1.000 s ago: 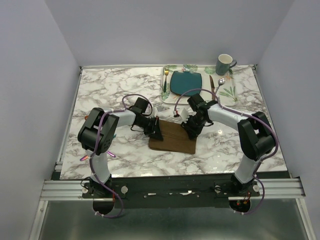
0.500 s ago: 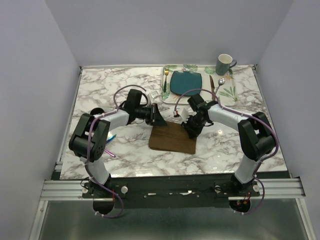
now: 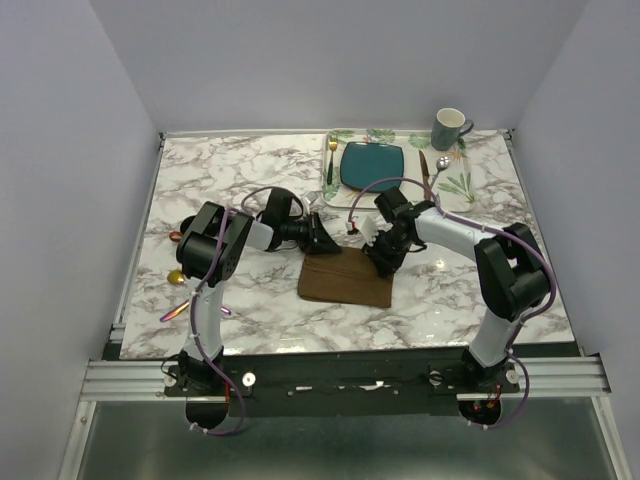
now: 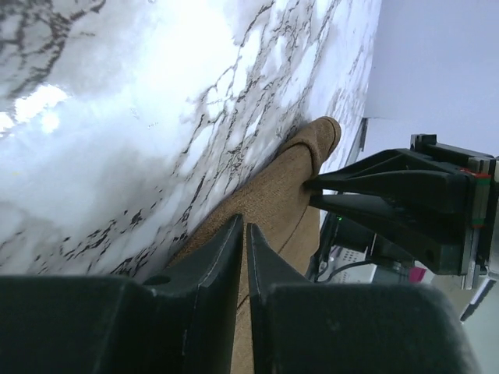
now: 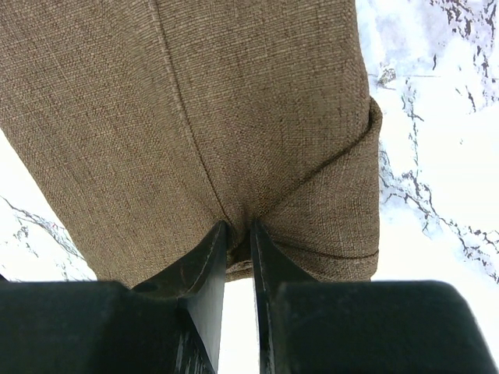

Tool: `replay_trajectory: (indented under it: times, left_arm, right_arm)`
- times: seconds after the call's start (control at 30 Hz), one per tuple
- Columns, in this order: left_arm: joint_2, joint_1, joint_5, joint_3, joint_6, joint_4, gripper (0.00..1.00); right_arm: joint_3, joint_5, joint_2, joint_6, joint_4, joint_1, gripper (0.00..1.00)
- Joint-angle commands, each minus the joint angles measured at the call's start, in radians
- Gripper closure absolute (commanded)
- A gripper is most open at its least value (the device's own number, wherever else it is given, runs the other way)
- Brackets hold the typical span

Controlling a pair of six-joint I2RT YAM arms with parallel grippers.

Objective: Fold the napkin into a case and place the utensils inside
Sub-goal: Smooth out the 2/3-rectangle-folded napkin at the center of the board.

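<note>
Marble-patterned white desk [image 3: 230,170], grey-walled enclosure.

- Dark brown woven cloth napkin [image 3: 345,280]: folded, lying flat at mid-desk between the two arms.
- right claw [image 5: 238,234]: clenched on the napkin's right edge, cloth puckered between its tips.
- left claw [image 4: 243,232]: tips nearly together at the napkin's far-left corner; a grip on the cloth cannot be told.
- Iridescent purple-pink metal utensils [image 3: 172,313]: near the left desk edge, well apart from the napkin.
- Square teal plate [image 3: 372,166]: on the leaf-printed placemat [image 3: 460,182], at the back of the desk.
</note>
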Motion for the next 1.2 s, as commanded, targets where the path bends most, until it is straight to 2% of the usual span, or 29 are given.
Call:
replay_trajectory:
  times: [0.0,0.17,0.3,0.47,0.53,0.77,0.9,1.17]
  left_arm:
    - [0.020,0.053,-0.016,-0.025,0.086,-0.042,0.79]
    - [-0.144,0.030,0.064,-0.020,0.103,-0.022,0.78]
    - [-0.245,-0.016,0.064,-0.090,0.104,-0.051,0.77]
    - [-0.319,-0.014,0.054,-0.152,0.245,-0.242,0.76]
    - [-0.344,-0.019,0.051,-0.181,0.251,-0.292,0.76]
    - [-0.318,-0.036,-0.014,-0.166,0.408,-0.503,0.81]
    - [-0.264,-0.033,-0.070,-0.141,0.469,-0.623,0.87]
    - [-0.227,-0.011,-0.127,-0.123,0.488,-0.669,0.92]
  right_arm:
    - [-0.012,0.070,0.061,-0.030,-0.010,0.001,0.74]
    - [-0.015,0.068,0.049,-0.032,-0.013,0.001,0.73]
    - [-0.006,0.061,0.033,-0.027,-0.023,0.001,0.73]
    - [-0.011,0.056,0.017,-0.053,-0.033,0.001,0.68]
    - [-0.015,0.051,0.012,-0.062,-0.034,0.004,0.65]
    - [-0.040,0.059,0.001,-0.096,-0.023,0.020,0.61]
    - [-0.054,0.091,0.004,-0.104,-0.008,0.022,0.64]
    - [-0.098,0.140,-0.043,-0.150,0.012,0.022,0.80]
